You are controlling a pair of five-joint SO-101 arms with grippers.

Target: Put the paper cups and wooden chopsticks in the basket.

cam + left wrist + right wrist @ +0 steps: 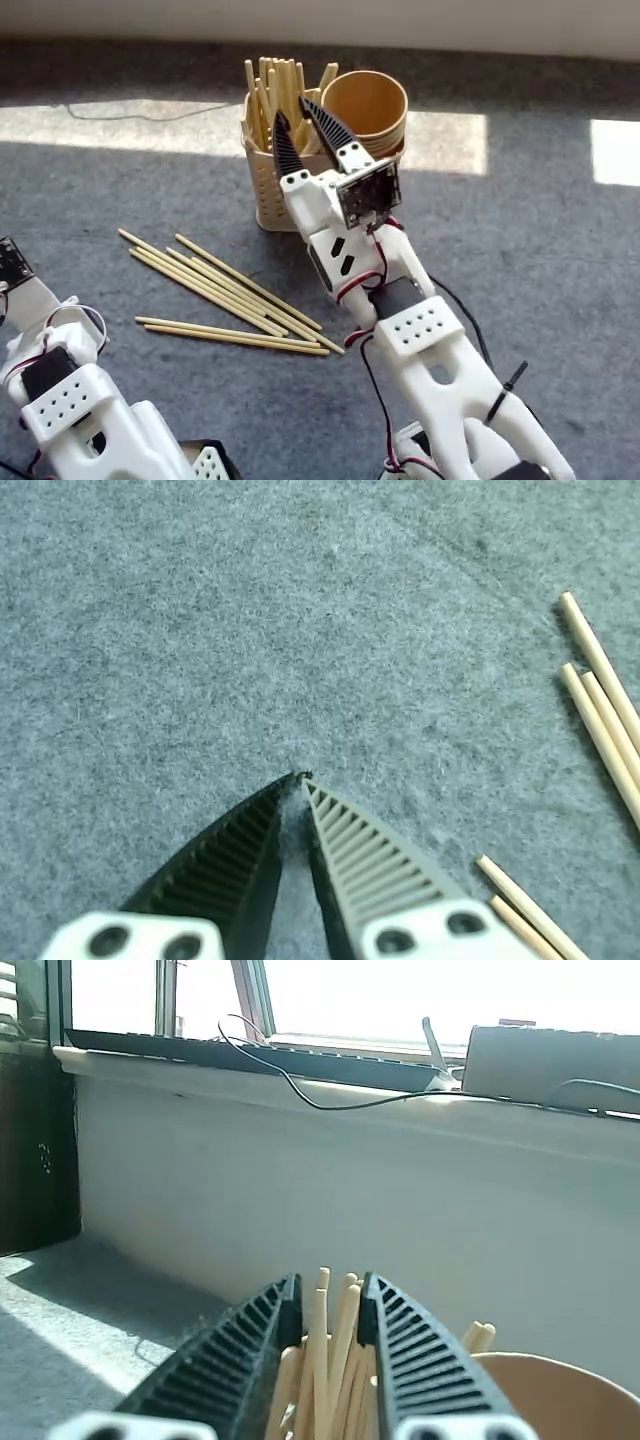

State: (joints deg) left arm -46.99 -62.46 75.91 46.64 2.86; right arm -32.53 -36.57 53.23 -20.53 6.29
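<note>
White perforated arms [430,340], black ribbed right hand [292,110], red cables [360,285]

You have one basket [268,195]. A stack of nested paper cups [365,100] shows in it. A bundle of chopsticks [275,85] stands in it too, roughly a dozen, too crowded for an exact count. About eight loose chopsticks [225,290] lie on the carpet [520,250], two as a separate pair.

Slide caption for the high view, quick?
Right gripper, jaws open, above the beige slotted plastic basket of wooden chopsticks and nested brown paper cups; loose chopsticks lie on grey carpet.
</note>
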